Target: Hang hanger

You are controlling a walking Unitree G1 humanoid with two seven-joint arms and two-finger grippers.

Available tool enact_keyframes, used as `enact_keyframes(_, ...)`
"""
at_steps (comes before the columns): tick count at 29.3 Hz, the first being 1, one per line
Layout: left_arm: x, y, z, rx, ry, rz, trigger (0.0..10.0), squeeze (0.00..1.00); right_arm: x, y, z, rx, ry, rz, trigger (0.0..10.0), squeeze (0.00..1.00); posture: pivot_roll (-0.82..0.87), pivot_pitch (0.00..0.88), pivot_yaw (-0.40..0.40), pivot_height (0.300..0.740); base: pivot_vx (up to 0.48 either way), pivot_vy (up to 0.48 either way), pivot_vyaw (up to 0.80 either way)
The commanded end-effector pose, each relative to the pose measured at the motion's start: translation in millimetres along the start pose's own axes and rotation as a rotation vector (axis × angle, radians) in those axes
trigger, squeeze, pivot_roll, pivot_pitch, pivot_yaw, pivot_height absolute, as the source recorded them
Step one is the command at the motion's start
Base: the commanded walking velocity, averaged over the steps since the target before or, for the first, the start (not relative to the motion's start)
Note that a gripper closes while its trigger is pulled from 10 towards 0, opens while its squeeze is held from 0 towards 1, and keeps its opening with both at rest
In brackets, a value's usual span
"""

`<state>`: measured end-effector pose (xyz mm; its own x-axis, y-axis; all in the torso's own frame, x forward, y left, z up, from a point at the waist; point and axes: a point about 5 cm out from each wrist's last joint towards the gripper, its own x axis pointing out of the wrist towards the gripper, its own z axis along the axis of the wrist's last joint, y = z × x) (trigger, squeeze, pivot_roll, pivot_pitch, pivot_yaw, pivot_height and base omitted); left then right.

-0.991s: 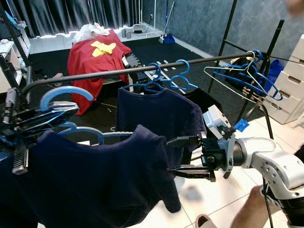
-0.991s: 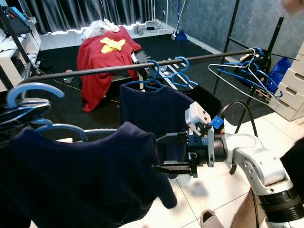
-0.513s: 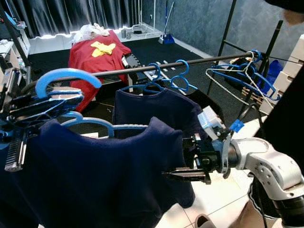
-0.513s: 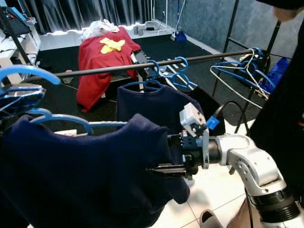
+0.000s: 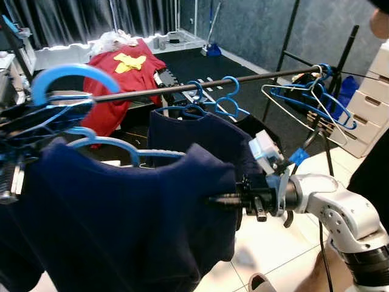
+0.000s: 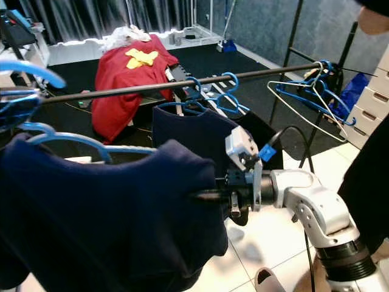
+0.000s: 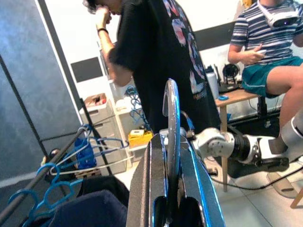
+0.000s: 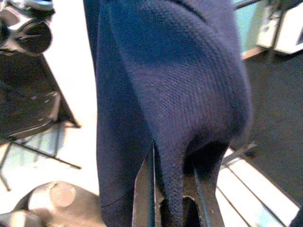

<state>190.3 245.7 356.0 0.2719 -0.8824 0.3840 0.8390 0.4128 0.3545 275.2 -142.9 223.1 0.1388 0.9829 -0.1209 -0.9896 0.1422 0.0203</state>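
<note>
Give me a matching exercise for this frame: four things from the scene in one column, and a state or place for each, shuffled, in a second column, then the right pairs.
1. left claw
2. right claw
3. navy shirt on the rail
4. red cloth

A. draped over furniture at the back
B. shut on the blue hanger's hook
C. pinching the held navy shirt's sleeve
D. hanging from the black rail

Pairs: 1-B, 2-C, 3-D, 4-A

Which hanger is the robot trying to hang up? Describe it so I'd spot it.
Find the long dark rail across the room. At its near left end, the left gripper clamps a light blue hanger. Unlike the bare hangers farther along, it carries a navy shirt, pinched by the right gripper.
</note>
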Motion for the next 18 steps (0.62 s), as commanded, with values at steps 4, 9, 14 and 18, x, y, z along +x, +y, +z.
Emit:
enact_keyframes(4,-12.4,5.3,8,0.072,0.093,0.077,10.0,0.0,-6.4,-12.9,9,-0.047,-0.021,-0.097,0.0,0.0,-0.14,0.0,0.01,0.736,0.0,0.0,0.0)
enact_keyframes(9,-31.9,14.8,-1,0.104,0.259,0.188,10.0,0.0,-12.5,-28.7,17,-0.085,-0.044,-0.227,0.0,0.0,-0.14,0.0,0.011,0.736,0.0,0.0,0.0)
enact_keyframes(14,-42.8,18.8,-13,0.107,0.379,0.241,10.0,0.0,-17.6,-37.7,24,-0.107,-0.07,-0.312,0.0,0.0,-0.14,0.0,0.014,0.736,0.0,0.0,0.0)
enact_keyframes(18,-46.8,19.5,-22,0.099,0.446,0.259,10.0,0.0,-20.0,-42.0,28,-0.119,-0.085,-0.353,0.0,0.0,-0.14,0.0,0.014,0.736,0.0,0.0,0.0)
